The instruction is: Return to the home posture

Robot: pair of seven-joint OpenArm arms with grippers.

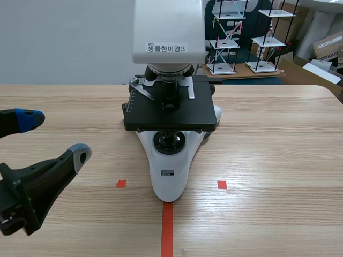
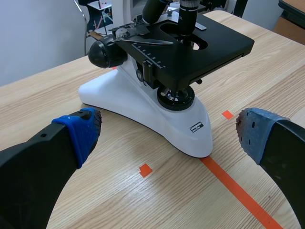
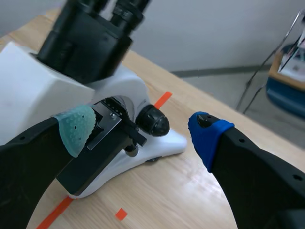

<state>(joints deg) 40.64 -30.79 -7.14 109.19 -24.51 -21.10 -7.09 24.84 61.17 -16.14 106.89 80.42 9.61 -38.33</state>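
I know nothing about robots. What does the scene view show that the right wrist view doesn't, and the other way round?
Only the scene view shows the left pincer, open beside the microscope, as well as the white label on the microscope's head and the wire racks behind the table. Only the right wrist view shows the right pincer, open, and the black eyepieces. Both show the microscope, the wooden table and the orange-red tape line.

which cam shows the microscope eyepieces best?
Right wrist view: both eyepieces show on their black housing, with the tops cut off. Scene view has only the microscope's white head, and the eyepieces are out of frame. Left wrist view shows no eyepieces.
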